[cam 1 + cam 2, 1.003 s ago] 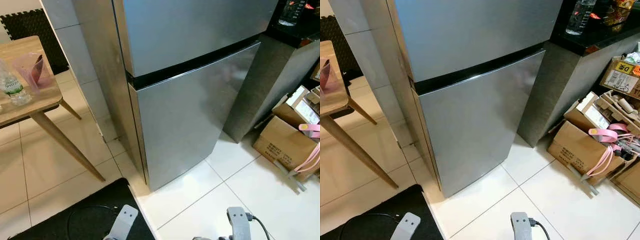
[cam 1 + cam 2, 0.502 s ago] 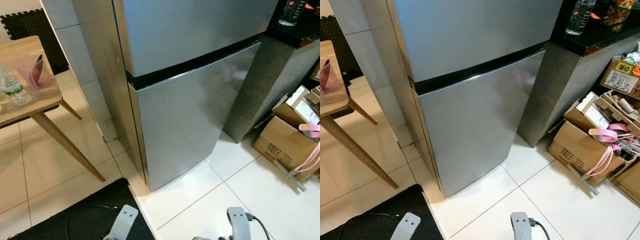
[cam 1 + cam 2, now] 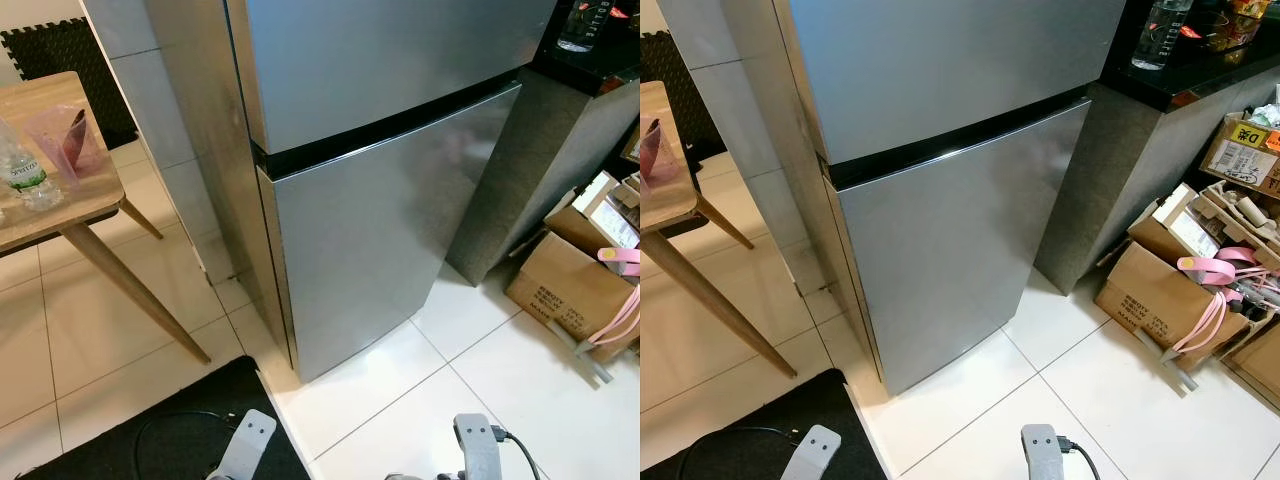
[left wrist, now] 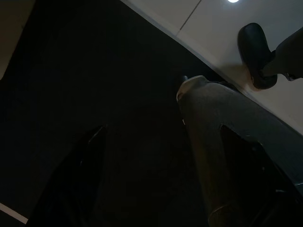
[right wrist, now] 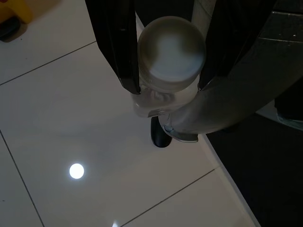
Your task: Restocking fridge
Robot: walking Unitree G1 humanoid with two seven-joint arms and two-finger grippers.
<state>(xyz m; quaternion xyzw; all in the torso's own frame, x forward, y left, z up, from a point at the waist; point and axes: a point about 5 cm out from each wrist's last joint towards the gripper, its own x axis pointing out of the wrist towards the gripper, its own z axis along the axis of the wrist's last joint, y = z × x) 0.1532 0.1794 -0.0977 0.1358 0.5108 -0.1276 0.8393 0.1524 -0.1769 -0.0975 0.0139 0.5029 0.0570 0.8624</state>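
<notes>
The silver two-door fridge (image 3: pixel 370 230) stands straight ahead with both doors closed and a black gap (image 3: pixel 390 125) between them. My right gripper (image 5: pixel 166 86) hangs low over the white floor tiles, shut on a clear plastic bottle (image 5: pixel 170 52) seen end-on between its black fingers (image 5: pixel 118 42). My left gripper (image 4: pixel 161 132) hangs in the shade over a black mat, its two fingers (image 4: pixel 90 156) spread apart with nothing held. On the wooden table (image 3: pixel 70 205) at the left stand a water bottle (image 3: pixel 25 170) and a pink bag (image 3: pixel 65 140).
A black mat (image 3: pixel 170 430) lies on the floor by my feet, with a cable on it. Cardboard boxes (image 3: pixel 1155 295) and pink straps clutter the floor at the right. A dark counter (image 3: pixel 1200 70) beside the fridge carries another bottle (image 3: pixel 1160 35). White tiles lie before the fridge.
</notes>
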